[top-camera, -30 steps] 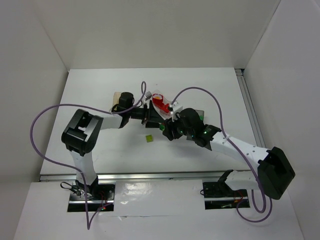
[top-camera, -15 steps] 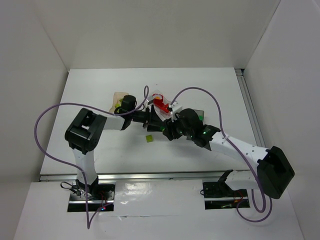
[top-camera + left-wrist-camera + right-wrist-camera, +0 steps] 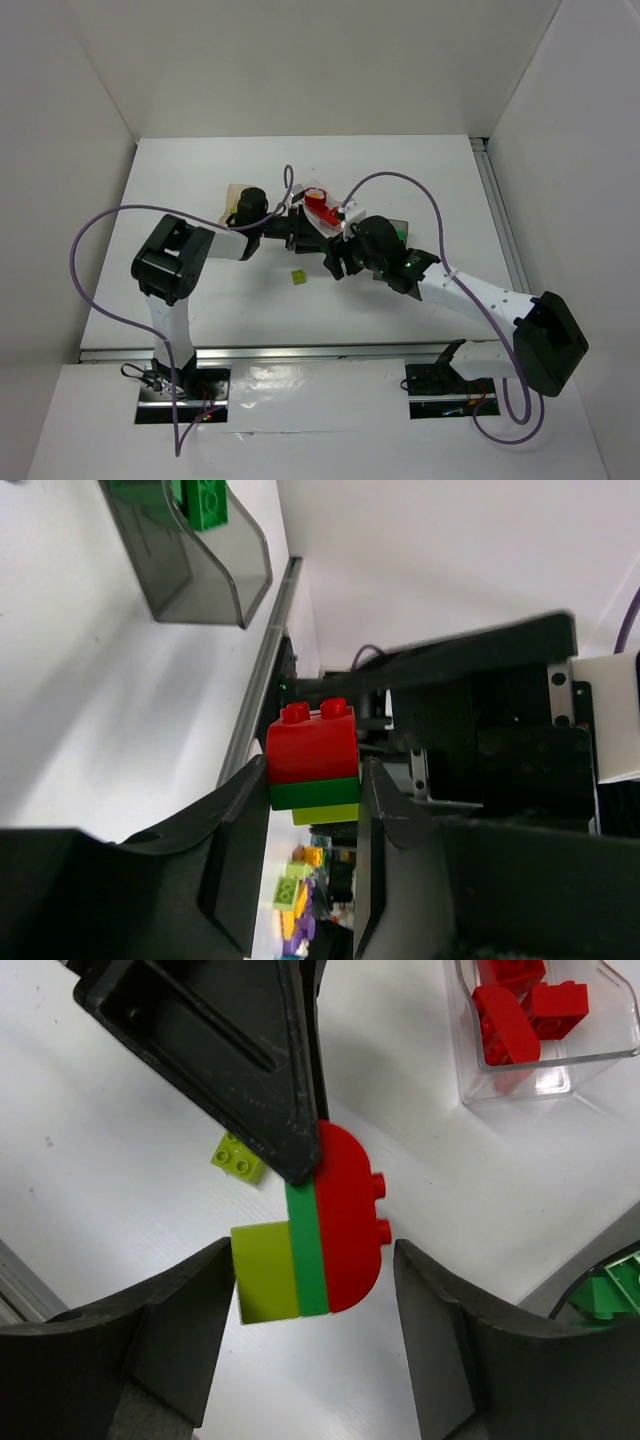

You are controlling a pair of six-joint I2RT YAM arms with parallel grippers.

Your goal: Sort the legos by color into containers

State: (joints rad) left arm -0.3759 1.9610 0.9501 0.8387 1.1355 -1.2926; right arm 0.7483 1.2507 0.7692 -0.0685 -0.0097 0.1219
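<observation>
White walls enclose a white worktop (image 3: 200, 180), above which both arms are met near the middle of the top view. A stack of legos (image 3: 320, 1230) is clenched by the left end effector (image 3: 312, 770): a red brick (image 3: 350, 1220) with its studs free, a thin green plate (image 3: 303, 1250) and a yellow-green brick (image 3: 265, 1270). In the left wrist view the red and green sides are pinched between the two fingers.

The right end effector (image 3: 312, 1260) is spread around the same stack. One finger lies against the yellow-green end, and a small gap is left at the studs. Nothing is gripped by it yet.

Separation of the stack is judged to be the step in hand. As the right fingers stand, the bricks would only be pressed together by a closure. A turn of the wrist is advised, so that the yellow-green brick alone is taken by its side faces. It is then better peeled off with a tilt than pulled straight.

The clear container (image 3: 520, 1085) holding red legos sits upper right in the right wrist view. The dark grey container (image 3: 200, 570) holding green legos (image 3: 205, 500) sits upper left in the left wrist view. A loose yellow-green brick (image 3: 238, 1157) lies on the worktop.
</observation>
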